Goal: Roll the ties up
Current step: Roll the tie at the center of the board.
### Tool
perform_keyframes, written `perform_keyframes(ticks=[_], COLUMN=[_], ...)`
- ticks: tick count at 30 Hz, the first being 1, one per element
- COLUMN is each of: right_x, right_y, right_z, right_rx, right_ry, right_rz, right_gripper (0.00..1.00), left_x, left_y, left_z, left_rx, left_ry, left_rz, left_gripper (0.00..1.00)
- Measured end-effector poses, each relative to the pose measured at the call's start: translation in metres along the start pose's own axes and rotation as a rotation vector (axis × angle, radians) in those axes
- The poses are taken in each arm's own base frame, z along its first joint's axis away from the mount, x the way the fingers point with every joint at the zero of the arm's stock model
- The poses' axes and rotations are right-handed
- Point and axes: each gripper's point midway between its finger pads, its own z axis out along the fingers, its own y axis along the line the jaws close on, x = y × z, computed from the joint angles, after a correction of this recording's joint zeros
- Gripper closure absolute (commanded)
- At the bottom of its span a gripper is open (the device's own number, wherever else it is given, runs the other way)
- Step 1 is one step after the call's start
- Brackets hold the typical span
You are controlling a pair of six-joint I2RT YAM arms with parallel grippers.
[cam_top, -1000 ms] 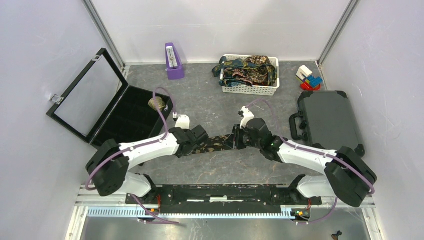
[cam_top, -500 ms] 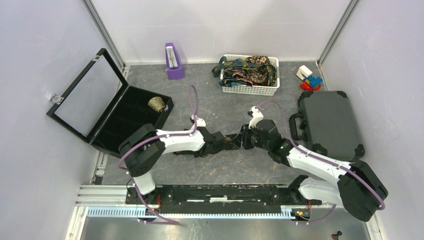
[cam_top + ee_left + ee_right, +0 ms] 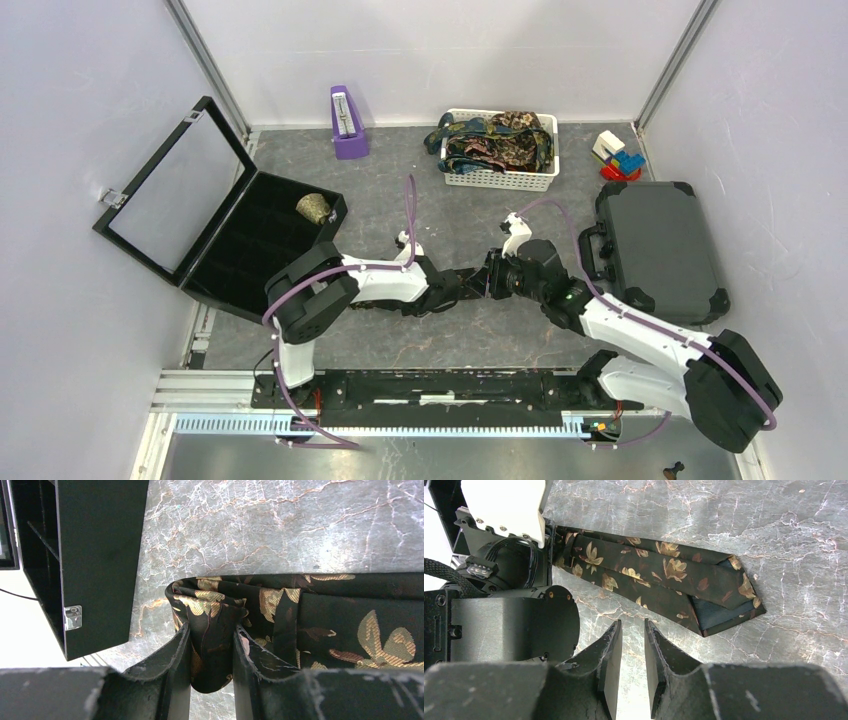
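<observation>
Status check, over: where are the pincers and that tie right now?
Left pincer clamped on rolled end of tie. Right pincer slightly open, empty, beside it. Black case near roll, not touching.

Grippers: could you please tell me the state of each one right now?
Left gripper: closed on the folded tie.
Right gripper: slightly open, holding nothing.

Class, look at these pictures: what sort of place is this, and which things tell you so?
Probably a robot test booth, not a home: two arms bolted to a rail, plain white walls boxing in the table, and unrelated props, a basket of ties, a metronome, toy blocks.
</observation>
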Motion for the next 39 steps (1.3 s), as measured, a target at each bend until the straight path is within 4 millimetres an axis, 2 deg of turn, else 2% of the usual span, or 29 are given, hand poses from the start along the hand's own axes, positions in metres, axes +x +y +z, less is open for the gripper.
perform_keyframes(ticks=[7,17,27,39], right_x=[0.0,0.002,0.003,0.004], right_y=[0.0,-0.001,-0.002,-0.002], right_z=[-0.001,-0.003,-0.003,-0.005], right_rx=[0.0,0.005,0.008,0.015], right_ry=[0.001,0.007,0.012,0.021], right_rz=[-0.001,-0.002,-0.001,0.001], right_gripper=[0.7,0.71,0.71,0.7], left_x=[0.0,0.001,0.001,-0.009], left_y=[-0.002,-0.007,-0.012,-0.023], left_z=[-0.001,-0.002,-0.004,-0.015], left_rx=[0.008,0.031,0.058,0.156], left_ry=[0.003,0.013,0.021,0.023], left_rz=[0.01,0.023,0.023,-0.062], left_gripper=[0.67,0.53,0.47,0.35])
